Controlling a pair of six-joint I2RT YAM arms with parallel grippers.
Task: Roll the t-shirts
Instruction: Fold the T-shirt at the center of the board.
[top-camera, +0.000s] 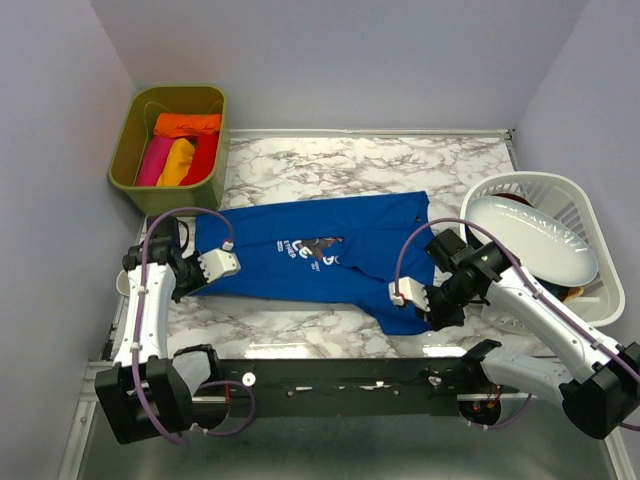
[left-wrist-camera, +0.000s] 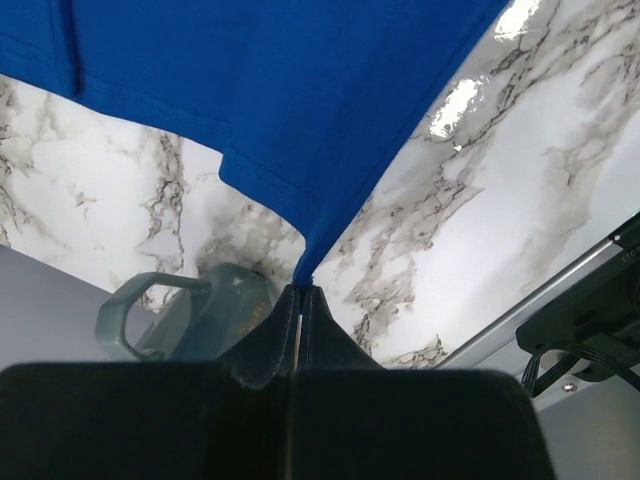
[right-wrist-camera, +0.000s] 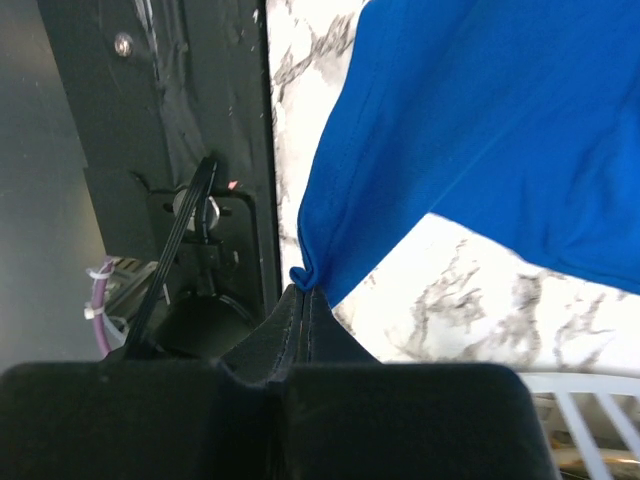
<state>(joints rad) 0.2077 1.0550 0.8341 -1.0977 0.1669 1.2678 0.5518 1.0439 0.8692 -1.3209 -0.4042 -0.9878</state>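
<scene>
A royal blue t-shirt (top-camera: 320, 250) with a chest graphic lies spread across the marble table (top-camera: 330, 165). My left gripper (top-camera: 197, 287) is shut on its near left corner; in the left wrist view the blue cloth (left-wrist-camera: 270, 90) rises from the closed left gripper (left-wrist-camera: 303, 287). My right gripper (top-camera: 436, 318) is shut on the near right corner, and the right wrist view shows a bunched tip of blue cloth (right-wrist-camera: 480, 130) pinched in that gripper (right-wrist-camera: 303, 287). Orange (top-camera: 187, 124), pink (top-camera: 155, 160), yellow (top-camera: 178, 162) and red (top-camera: 204, 158) t-shirts sit rolled in a bin.
The olive green bin (top-camera: 128, 150) stands at the back left. A white laundry basket (top-camera: 590, 215) holding a white oval dish (top-camera: 530, 240) stands at the right. A teal mug-like dish (left-wrist-camera: 190, 310) sits by the left gripper. A dark metal rail (top-camera: 330, 375) runs along the near edge.
</scene>
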